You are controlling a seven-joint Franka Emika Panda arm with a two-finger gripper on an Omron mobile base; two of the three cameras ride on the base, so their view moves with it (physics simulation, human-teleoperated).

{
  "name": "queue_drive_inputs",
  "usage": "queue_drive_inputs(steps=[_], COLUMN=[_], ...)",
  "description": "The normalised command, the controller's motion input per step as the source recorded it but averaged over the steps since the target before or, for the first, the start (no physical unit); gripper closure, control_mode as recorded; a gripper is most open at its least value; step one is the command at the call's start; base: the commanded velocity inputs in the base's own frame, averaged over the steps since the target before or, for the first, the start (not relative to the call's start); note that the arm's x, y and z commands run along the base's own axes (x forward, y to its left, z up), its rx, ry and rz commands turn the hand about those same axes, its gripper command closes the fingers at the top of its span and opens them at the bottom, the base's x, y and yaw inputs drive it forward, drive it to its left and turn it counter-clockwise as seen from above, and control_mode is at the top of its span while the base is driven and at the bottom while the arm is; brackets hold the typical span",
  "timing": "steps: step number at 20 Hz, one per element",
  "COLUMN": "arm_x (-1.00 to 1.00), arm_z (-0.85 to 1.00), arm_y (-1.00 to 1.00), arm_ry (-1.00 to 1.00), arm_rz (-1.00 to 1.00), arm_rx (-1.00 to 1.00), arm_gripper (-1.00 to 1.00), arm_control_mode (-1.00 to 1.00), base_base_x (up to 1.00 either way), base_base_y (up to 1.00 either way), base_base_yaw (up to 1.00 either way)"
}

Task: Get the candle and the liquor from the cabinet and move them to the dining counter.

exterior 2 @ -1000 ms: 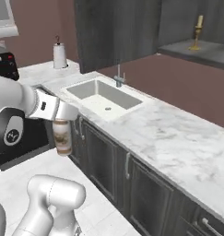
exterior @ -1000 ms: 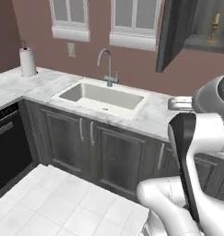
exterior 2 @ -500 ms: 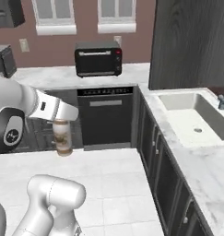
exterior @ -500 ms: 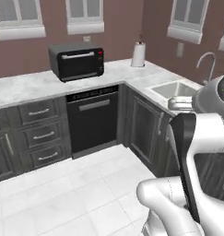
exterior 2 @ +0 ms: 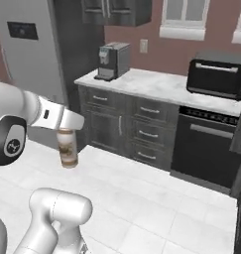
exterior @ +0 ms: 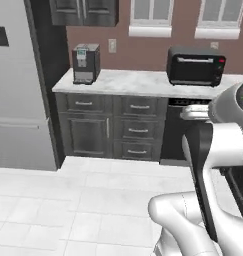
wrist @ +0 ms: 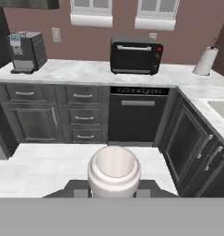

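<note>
- Liquor (exterior 2: 68, 147): we see the cream-white bottle w/ brownish band hanging upright under the jaws (exterior 2: 67, 131), above the white tile floor (exterior 2: 156, 198), clear of any bench. The jaws are clenched on its neck.
- In the hand view the liquor's round top sits dead centre, between the fingertips; we can't tell if anything is inside.
- Ahead: marble bench (exterior: 138, 80) on dark grey drawers and doors, all shut.
- On that bench: coffee machine (exterior: 86, 63) at the left end, black toaster oven (exterior: 195, 66) to the right, well apart.
- Dishwasher (wrist: 136, 115) under the toaster oven, door shut.
- Steel fridge (exterior: 18, 85) left of the bench, doors shut.
- Hand view: paper towel roll (wrist: 205, 61) far right on the bench, sink corner (wrist: 221, 108) beside it.
- Open floor between the liquor and the drawers.
</note>
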Motion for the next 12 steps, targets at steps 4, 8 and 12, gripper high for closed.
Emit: queue_drive_inputs(steps=[4,8,12], arm_x=[0.0,0.0,0.0], arm_z=[0.0,0.0,0.0], arm_y=[0.0,0.0,0.0], arm_ry=[0.0,0.0,0.0], arm_rz=[0.0,0.0,0.0], arm_rx=[0.0,0.0,0.0], arm_gripper=[1.0,1.0,1.0], arm_control_mode=[1.0,1.0,1.0], base_base_x=[0.51,0.73,0.8], base_base_y=[0.0,0.0,0.0], base_base_yaw=[0.86,0.81,0.81])
